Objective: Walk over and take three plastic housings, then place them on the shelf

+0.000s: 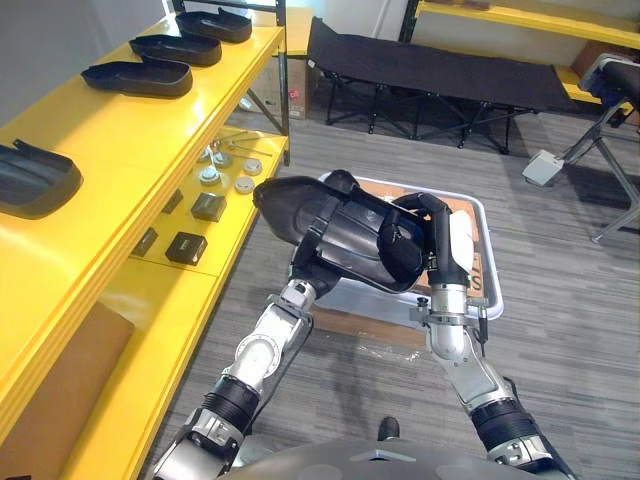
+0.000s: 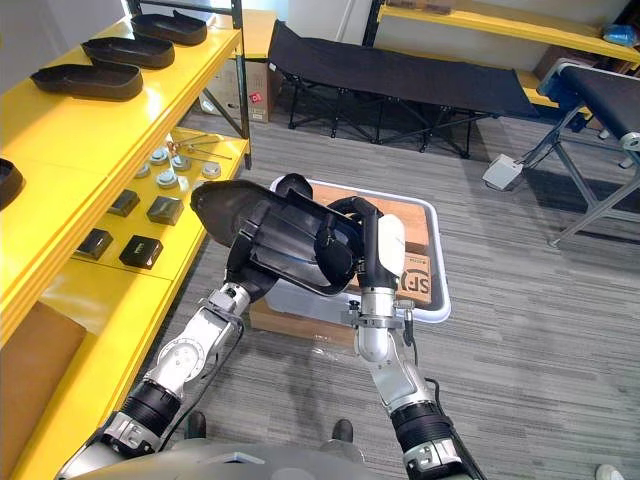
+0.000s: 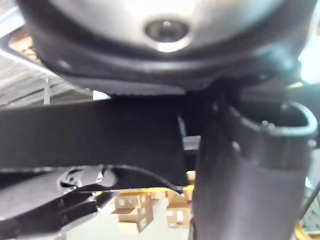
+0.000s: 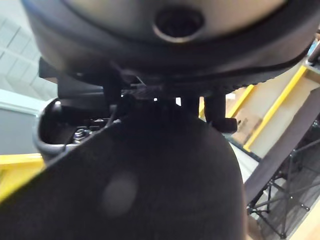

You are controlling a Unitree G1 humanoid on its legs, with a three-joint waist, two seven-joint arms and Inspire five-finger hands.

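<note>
- Four spare housings [image 1: 140, 77] sit in a row on the top board of the yellow shelf [image 1: 130, 150], on the robot's left: three further along, one near the view's edge.
- One more black housing [image 1: 350, 235] is up in the air between both hands, tilted, its hollow side facing the camera and its pointed end aimed at the shelf. It touches no board.
- Right hand [image 1: 438, 245] has its fingers hooked over the housing's rim on the far side, with the white-covered back of the hand beside it, so it's clamped on that end.
- Left hand [image 1: 303, 272] comes up under the housing's shelf-side end. Most of it is hidden behind the plastic and the wrist view is a dark blur, so I honestly can't tell how its fingers sit.
- Below the held housing, on the floor, is a white bin [image 2: 440, 270] with a brown cardboard sheet [image 2: 410, 215] in it.
- Lower shelf board has a few small dark boxes [image 1: 186, 247] and some round metal parts [image 1: 210, 176].
- Further back is a black folding cot [image 1: 430, 70].
</note>
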